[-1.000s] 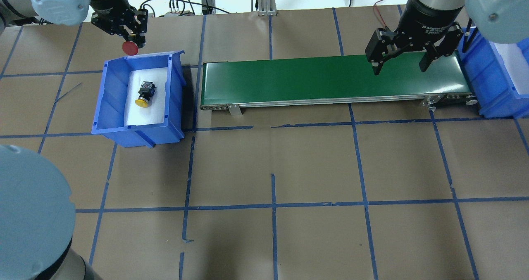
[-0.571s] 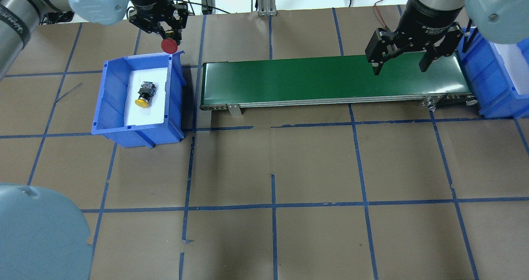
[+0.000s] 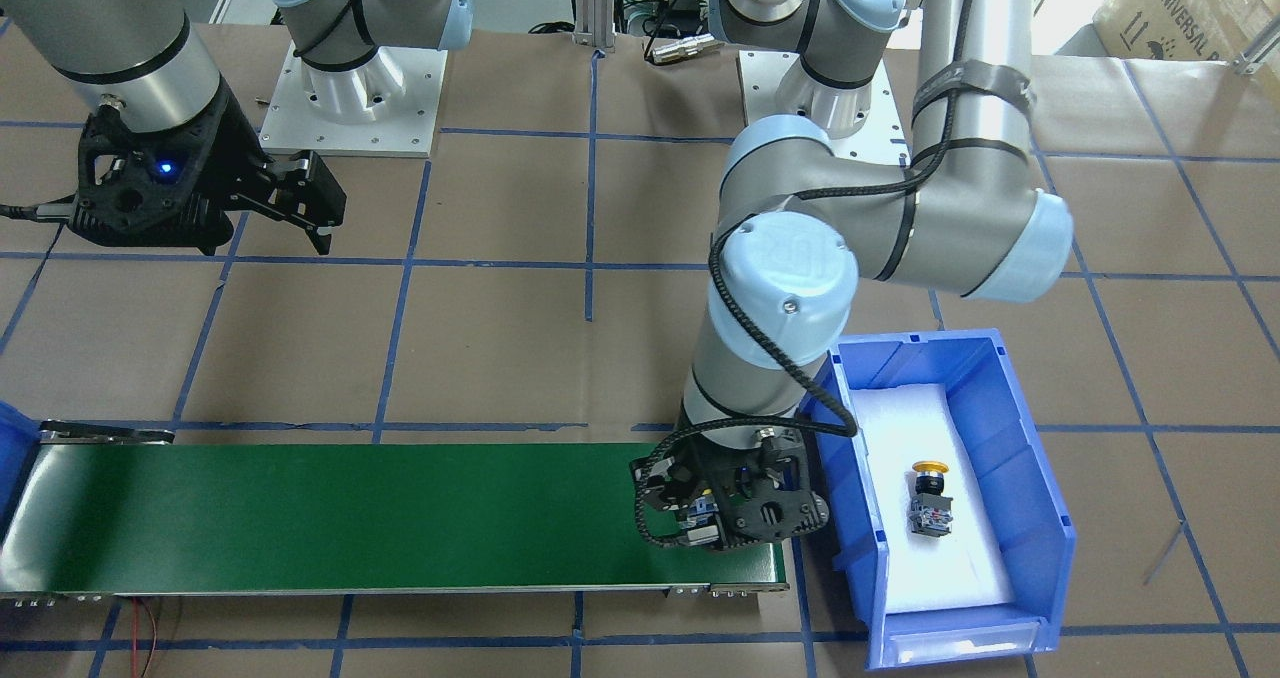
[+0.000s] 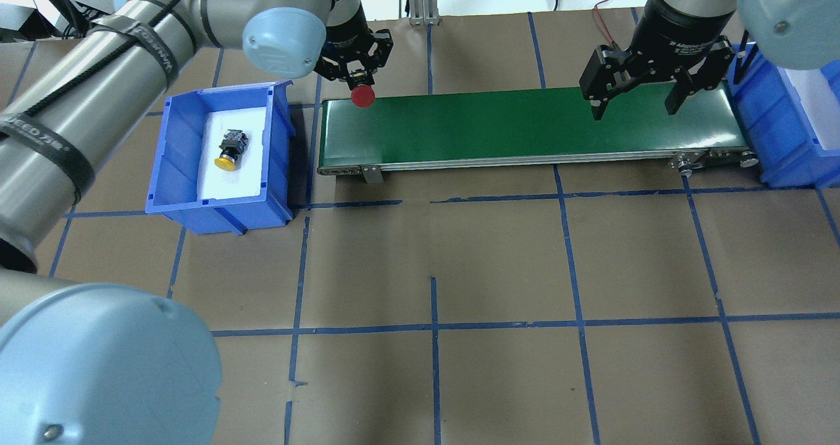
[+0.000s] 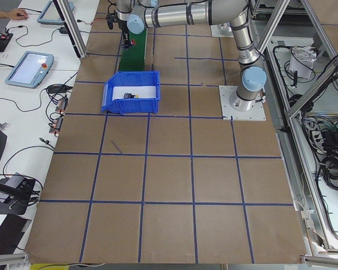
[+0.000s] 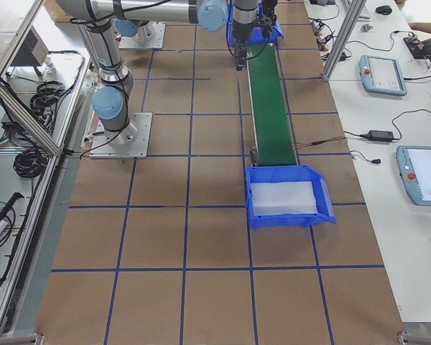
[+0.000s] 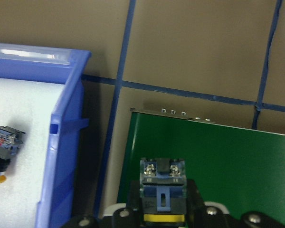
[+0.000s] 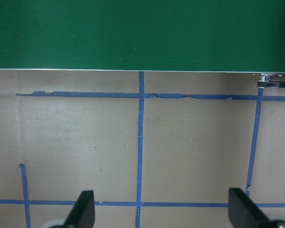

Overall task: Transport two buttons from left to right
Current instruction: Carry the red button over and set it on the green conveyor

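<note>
I am looking down at the brown worktop (image 4: 499,261) from far away. On the left a blue bin (image 4: 177,163) is sitting on it, and the yellow button (image 4: 230,151) is lying on its side on the white pad (image 4: 246,179) inside. Just to the right of the bin, the left pincer (image 4: 359,77) is pinching the red button (image 4: 362,96) by its grey-blue block, with the red cap pointing out past the fingers. It is holding the button over the left end of the green belt (image 4: 525,127), close to the far edge. I cannot tell if the button is touching the belt. Farther right, the right pincer (image 4: 635,110) is hanging over the bare worktop on the near side of the belt with its fingers spread wide and nothing between them. At the far right a second blue bin (image 4: 781,143) is sitting just beside the end of the belt.
</note>
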Action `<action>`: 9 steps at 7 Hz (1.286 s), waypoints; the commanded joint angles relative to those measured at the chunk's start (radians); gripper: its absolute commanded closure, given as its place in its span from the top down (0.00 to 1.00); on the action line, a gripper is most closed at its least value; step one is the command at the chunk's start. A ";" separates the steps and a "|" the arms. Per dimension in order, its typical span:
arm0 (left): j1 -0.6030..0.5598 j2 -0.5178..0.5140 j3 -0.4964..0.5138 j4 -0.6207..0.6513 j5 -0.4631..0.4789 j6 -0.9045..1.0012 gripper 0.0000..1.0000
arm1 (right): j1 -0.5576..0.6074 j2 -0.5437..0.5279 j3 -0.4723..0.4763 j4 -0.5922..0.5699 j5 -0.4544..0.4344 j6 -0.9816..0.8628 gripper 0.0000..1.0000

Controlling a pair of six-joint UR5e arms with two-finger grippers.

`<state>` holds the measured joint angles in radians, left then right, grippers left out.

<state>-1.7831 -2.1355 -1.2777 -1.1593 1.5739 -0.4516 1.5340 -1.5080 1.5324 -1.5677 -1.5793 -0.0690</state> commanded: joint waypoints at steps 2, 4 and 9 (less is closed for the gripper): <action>-0.065 -0.079 0.000 0.079 0.008 -0.074 0.06 | 0.000 0.000 0.000 0.000 -0.001 0.000 1.00; -0.071 -0.089 0.001 0.081 0.011 -0.102 0.92 | 0.000 0.000 0.000 0.000 -0.001 0.000 1.00; 0.086 0.009 -0.008 0.057 -0.021 0.152 1.00 | 0.000 0.000 0.000 -0.002 0.001 0.000 1.00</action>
<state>-1.7835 -2.1701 -1.2702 -1.0927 1.5697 -0.4548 1.5340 -1.5079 1.5325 -1.5681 -1.5797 -0.0690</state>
